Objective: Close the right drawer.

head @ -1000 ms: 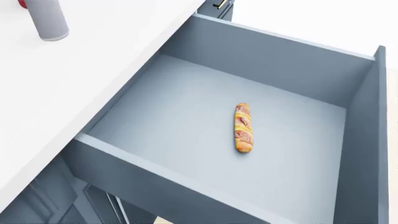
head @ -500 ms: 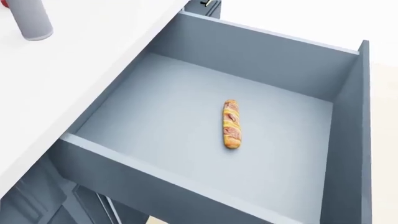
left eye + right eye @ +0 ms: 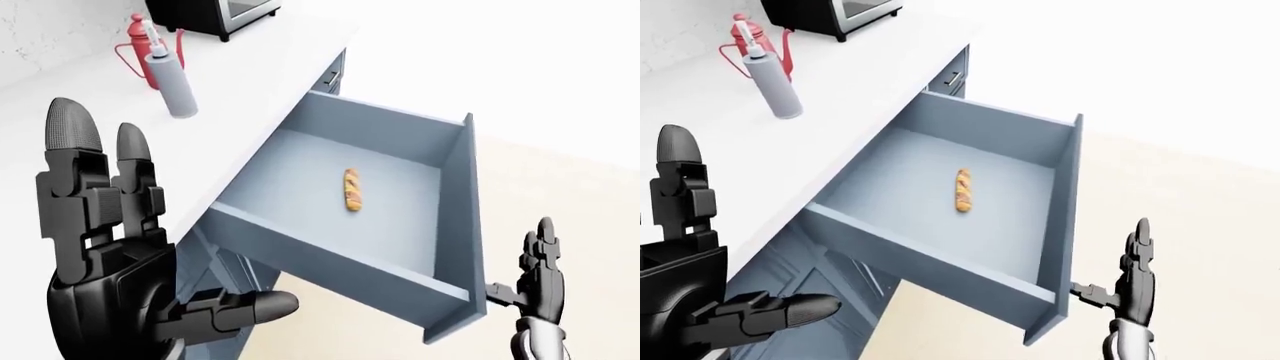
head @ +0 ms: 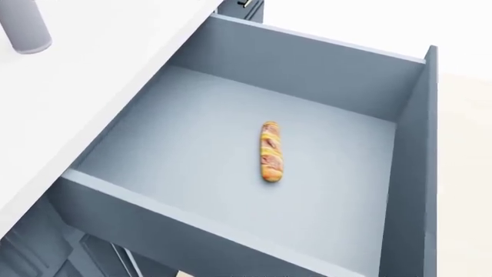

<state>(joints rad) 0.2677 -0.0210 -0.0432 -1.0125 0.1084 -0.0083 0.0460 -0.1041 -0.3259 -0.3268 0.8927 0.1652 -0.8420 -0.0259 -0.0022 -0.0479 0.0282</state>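
Observation:
The grey-blue right drawer (image 3: 455, 217) stands pulled far out from under the white counter (image 3: 230, 97). A small baguette sandwich (image 4: 270, 151) lies on its floor. My right hand (image 3: 535, 274) is open, fingers up, just to the right of the drawer's front panel near its lower corner, a small gap from it. My left hand (image 3: 110, 232) is open, raised at the left of the left-eye view, over the counter edge and away from the drawer.
A grey squeeze bottle (image 3: 176, 84), a red kettle (image 3: 140, 49) and a black microwave (image 3: 215, 13) stand on the counter at the top left. Another drawer with a handle (image 3: 331, 76) is closed beyond the open one. Beige floor (image 3: 1200, 195) lies to the right.
The whole head view has shifted: the drawer, sandwich and bottle slide left and slightly up in the picture, so the camera has moved. The drawer stays equally open.

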